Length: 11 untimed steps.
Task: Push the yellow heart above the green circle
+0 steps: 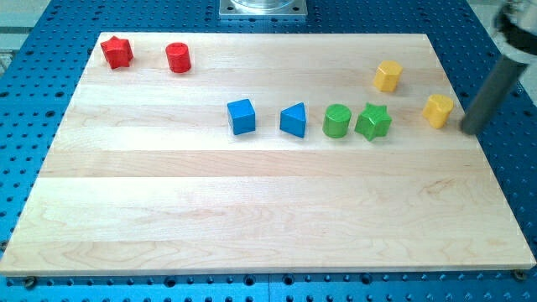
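Wooden board (268, 235) on a blue perforated table (33, 101), with eight blocks in four colour pairs. Red, two: a red star (117, 52) and a red cylinder (178, 57), near the view's top left corner. Blue, two: a blue cube (241, 116) and a blue triangle (294, 120), side by side near the board's middle. Green, two: the green circle (336, 121), just right of the blue triangle, and a green star (372, 122) just beside it, further right. Yellow, two: the yellow heart (438, 110) near the board's right edge, well right of and about level with the green circle, and a second yellow block (387, 75), shape unclear, up and left of the heart. The arm carries no claw, only a rod; my tip (467, 130) rests just right of the yellow heart, apart from it.
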Motion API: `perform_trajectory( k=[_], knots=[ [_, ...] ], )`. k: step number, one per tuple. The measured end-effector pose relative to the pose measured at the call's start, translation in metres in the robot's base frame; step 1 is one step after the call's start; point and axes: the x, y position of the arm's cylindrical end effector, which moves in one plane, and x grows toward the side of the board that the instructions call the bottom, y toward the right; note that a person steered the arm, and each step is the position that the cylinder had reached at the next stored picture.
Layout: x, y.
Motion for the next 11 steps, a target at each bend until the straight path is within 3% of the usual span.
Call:
perform_trajectory(
  k=[2,3,4,5,7,9,11],
  knots=[
    [-0.078,-0.064],
    [-0.046,-0.026],
    [-0.036,-0.053],
    [-0.060,-0.093],
    [-0.017,-0.100],
    [-0.110,-0.162],
    [-0.076,-0.138]
  ],
)
